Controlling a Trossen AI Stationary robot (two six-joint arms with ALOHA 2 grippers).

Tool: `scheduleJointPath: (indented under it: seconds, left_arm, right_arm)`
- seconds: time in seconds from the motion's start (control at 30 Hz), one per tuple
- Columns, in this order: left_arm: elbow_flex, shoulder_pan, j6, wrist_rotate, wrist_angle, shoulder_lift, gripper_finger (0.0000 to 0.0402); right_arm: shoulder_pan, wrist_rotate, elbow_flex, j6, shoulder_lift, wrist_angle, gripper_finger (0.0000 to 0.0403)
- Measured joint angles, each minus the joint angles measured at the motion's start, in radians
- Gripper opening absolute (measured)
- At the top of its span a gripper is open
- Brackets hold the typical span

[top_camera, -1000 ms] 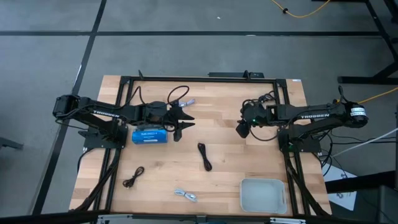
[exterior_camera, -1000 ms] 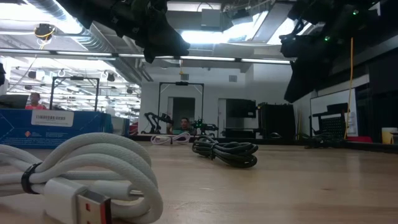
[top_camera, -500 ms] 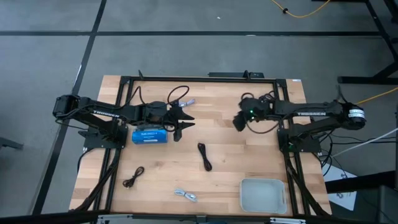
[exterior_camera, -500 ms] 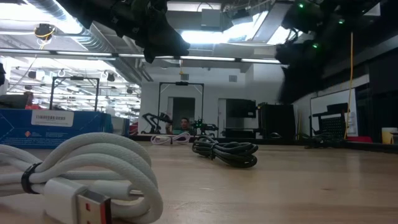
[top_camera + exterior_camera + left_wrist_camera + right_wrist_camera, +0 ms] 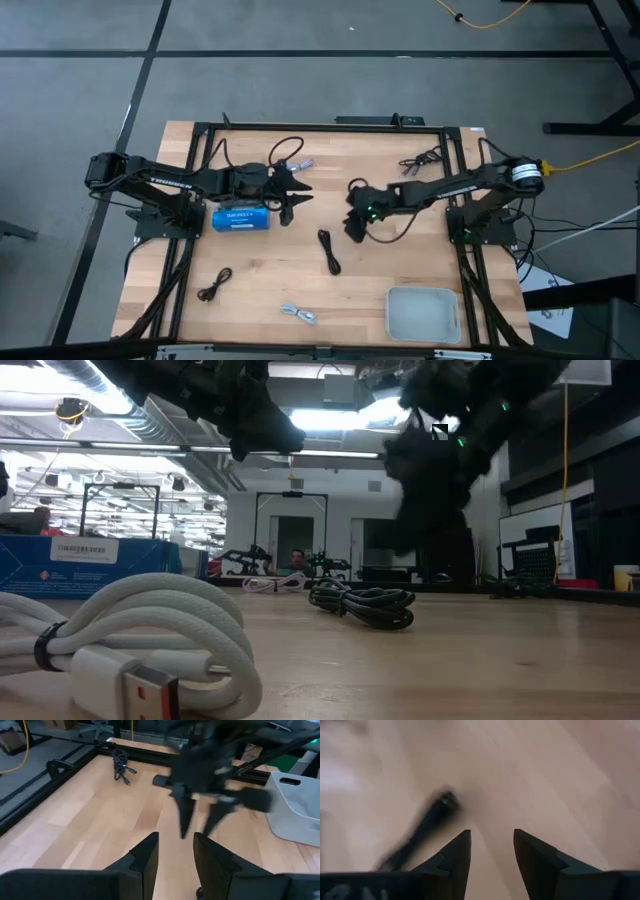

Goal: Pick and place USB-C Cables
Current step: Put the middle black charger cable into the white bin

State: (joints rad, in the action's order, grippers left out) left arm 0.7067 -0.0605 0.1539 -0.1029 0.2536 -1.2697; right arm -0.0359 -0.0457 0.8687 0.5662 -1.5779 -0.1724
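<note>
The right arm is being held stretched low across the counter [image 5: 420,255] towards its middle, its right claw [image 5: 356,222] pointed downward with fingers [image 5: 456,855] parted and nothing between them. Just beside it, nearer the front edge, a black cable [image 5: 329,251] is lying loose on the wood, its long axis running from back to front with a slight slant. The left arm is being kept extended over the blue box [image 5: 240,218], the left claw [image 5: 291,198] open and empty. Other cables are lying well apart: a black one [image 5: 215,285] and a pale one [image 5: 299,313] near the front, a pale one [image 5: 300,165] and a black one [image 5: 422,160] at the back. A grey tray [image 5: 424,313] is sitting at the front right.
</note>
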Motion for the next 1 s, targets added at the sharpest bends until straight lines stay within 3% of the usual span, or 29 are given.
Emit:
scheduleJointPath:
  seconds: [0.2,0.4,0.53,0.7,1.0]
  left_arm:
    - [0.0,0.004,0.107,0.0,-0.117,0.0,0.0115]
    - [0.0,0.044,0.272,-0.008,-0.269,0.0,0.0115]
    - [0.0,0.115,0.328,-0.081,-0.308,0.0,0.0115]
    - [0.0,0.229,0.356,-0.161,-0.323,0.0,0.0115]
    - [0.0,0.41,0.413,-0.26,-0.325,0.0,0.0115]
  right_arm:
    - [-0.115,-0.143,0.182,-0.043,-0.038,-0.068,0.0153]
    - [-0.237,-0.246,0.24,0.09,-0.123,-0.103,0.0153]
    - [-0.298,-0.315,0.255,0.204,-0.192,-0.101,0.0153]
    - [-0.338,-0.328,0.292,0.314,-0.279,-0.1,0.0153]
    - [-0.347,-0.338,0.388,0.349,-0.434,-0.13,0.0153]
